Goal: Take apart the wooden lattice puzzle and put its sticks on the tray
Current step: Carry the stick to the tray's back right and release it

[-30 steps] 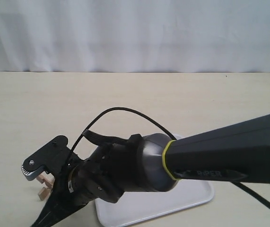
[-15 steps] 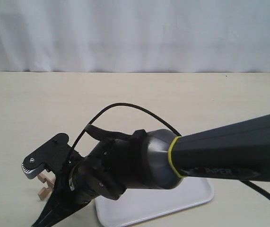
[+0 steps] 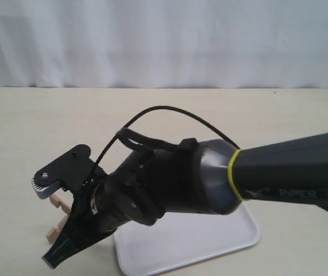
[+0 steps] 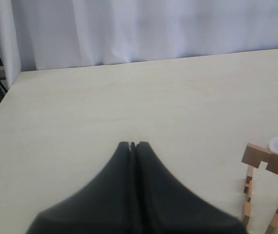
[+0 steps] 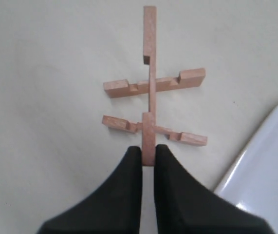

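Right claw (image 5: 148, 157) is pinched tight on one stick-end of the small light-brown wooden lattice puzzle (image 5: 151, 85), just beside the flat white plastic tray (image 5: 270, 165). Left claw (image 4: 132, 145) is closed on nothing, over the pale counter (image 4: 129, 87).

wooden lattice puzzle (image 3: 53, 233) on table (image 3: 37, 132), just left of the tray (image 3: 209, 238)

The right arm (image 3: 278, 175) is reaching down and leftward, the right gripper (image 5: 148, 155) pinching a stick (image 5: 149, 29); the left gripper (image 4: 132, 145) is holding its fingers pressed together.
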`<state>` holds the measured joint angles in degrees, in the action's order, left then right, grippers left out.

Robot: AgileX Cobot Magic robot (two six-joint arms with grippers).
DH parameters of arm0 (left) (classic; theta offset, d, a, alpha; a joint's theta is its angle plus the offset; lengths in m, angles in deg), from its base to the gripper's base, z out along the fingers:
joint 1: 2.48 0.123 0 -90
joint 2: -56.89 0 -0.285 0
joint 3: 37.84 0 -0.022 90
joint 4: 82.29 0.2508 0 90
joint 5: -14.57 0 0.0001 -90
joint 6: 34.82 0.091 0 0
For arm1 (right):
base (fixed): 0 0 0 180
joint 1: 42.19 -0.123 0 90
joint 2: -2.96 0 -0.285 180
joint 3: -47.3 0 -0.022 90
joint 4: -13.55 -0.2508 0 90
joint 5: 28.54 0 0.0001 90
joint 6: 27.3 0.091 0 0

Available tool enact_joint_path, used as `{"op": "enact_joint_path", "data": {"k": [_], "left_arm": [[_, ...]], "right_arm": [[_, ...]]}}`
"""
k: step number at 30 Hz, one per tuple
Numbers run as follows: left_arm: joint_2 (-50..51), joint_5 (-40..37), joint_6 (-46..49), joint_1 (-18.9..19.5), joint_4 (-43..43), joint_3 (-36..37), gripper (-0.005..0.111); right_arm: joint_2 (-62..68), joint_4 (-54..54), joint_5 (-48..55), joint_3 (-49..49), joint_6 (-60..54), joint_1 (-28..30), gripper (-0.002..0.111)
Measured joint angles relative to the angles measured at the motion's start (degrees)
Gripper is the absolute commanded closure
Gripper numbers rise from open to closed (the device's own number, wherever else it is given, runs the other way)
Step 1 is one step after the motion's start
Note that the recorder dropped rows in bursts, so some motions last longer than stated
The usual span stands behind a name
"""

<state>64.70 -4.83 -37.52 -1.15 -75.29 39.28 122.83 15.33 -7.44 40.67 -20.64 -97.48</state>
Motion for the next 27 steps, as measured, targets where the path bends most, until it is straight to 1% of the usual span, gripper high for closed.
{"op": "enact_joint_path", "data": {"k": [6,10,13,19,21,22,25,27], "left_arm": [[0.0,0.0,0.0,0.0,0.0,0.0,0.107],[0.0,0.0,0.0,0.0,0.0,0.0,0.107],[0.0,0.0,0.0,0.0,0.0,0.0,0.107],[0.0,0.0,0.0,0.0,0.0,0.0,0.107],[0.0,0.0,0.0,0.0,0.0,0.0,0.107],[0.0,0.0,0.0,0.0,0.0,0.0,0.107],[0.0,0.0,0.0,0.0,0.0,0.0,0.107],[0.0,0.0,0.0,0.0,0.0,0.0,0.107]], "right_arm": [[-1.95,0.31,1.08,-0.85,0.0,1.64,0.104],[-4.81,2.24,1.18,-3.22,0.0,2.12,0.104],[-7.58,2.55,1.18,-5.72,0.0,3.62,0.104],[-17.92,5.61,1.18,-16.33,0.0,12.59,0.104],[-21.02,5.96,1.18,-19.1,0.0,17.14,0.104],[-22.5,5.96,1.18,-20.44,-0.45,20.85,0.104],[-23.39,6.05,0.31,-22.99,-1.24,28.45,0.104],[-22.96,6.05,-2.91,-25.69,-1.28,31.61,0.104]]}}
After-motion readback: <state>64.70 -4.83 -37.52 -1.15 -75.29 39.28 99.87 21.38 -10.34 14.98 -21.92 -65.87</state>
